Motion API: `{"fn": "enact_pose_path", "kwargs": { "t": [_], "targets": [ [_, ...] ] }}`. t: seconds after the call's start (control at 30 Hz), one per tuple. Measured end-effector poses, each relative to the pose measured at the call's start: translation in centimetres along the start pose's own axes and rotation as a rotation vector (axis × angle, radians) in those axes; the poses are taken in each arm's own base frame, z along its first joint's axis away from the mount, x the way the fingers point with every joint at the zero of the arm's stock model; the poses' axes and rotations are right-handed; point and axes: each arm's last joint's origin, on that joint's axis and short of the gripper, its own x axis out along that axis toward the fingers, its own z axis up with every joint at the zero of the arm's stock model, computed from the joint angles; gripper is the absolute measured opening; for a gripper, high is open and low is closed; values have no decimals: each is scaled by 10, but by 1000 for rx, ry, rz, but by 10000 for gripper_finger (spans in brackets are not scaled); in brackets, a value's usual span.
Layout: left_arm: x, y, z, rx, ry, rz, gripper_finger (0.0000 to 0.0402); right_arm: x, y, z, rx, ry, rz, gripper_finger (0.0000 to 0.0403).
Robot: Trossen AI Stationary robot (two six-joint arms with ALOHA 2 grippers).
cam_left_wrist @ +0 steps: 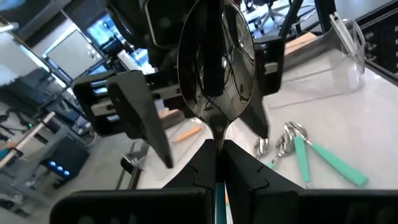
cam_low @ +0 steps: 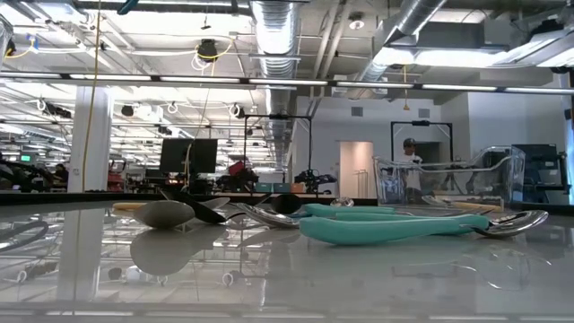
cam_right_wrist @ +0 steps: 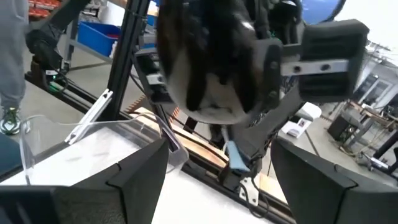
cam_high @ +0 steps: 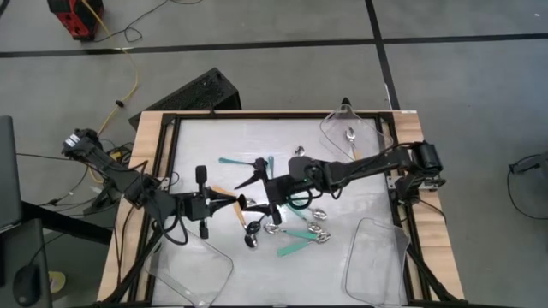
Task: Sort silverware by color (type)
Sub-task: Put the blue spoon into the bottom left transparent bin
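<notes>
My left gripper (cam_high: 233, 204) is shut on a blue-handled spoon whose dark, shiny bowl (cam_left_wrist: 214, 62) sticks out past its fingertips toward the right arm. My right gripper (cam_high: 261, 195) is open and faces it. Its two fingers stand on either side of the bowl (cam_right_wrist: 208, 56), and I see no touch. Both meet above the table's middle. Several other spoons lie in a loose pile (cam_high: 300, 227), teal-handled ones (cam_low: 395, 229) among them. An orange handle (cam_high: 221, 190) lies near the left gripper. One spoon (cam_high: 351, 137) lies in the far right tray. My left gripper pinches the spoon between its two fingers at the neck (cam_left_wrist: 217, 138), where the blue handle (cam_right_wrist: 233, 152) meets the bowl. The fingers come level from the table's left and lie along the spoon. The spoon is lifted clear of the table, its bowl pointing at the right gripper.
Clear plastic trays sit at the far right corner (cam_high: 377, 128), near right corner (cam_high: 377, 261) and near left corner (cam_high: 193, 269). A teal spoon (cam_high: 295, 246) and another (cam_high: 231, 161) lie apart from the pile. A black frame (cam_high: 171, 128) rims the table.
</notes>
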Motion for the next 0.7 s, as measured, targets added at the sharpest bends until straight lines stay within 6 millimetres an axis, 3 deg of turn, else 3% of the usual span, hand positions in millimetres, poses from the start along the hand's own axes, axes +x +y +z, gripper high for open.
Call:
{"fn": "enact_pose_path", "kwargs": {
  "t": [0.43,0.7],
  "targets": [
    [11,4,-14,-8,-4,2,0,1,0,12,-24,-76,-21,311],
    [11,7,-8,22,-50,49,0,1,2,14,-22,-77,-16,305]
  ]
}}
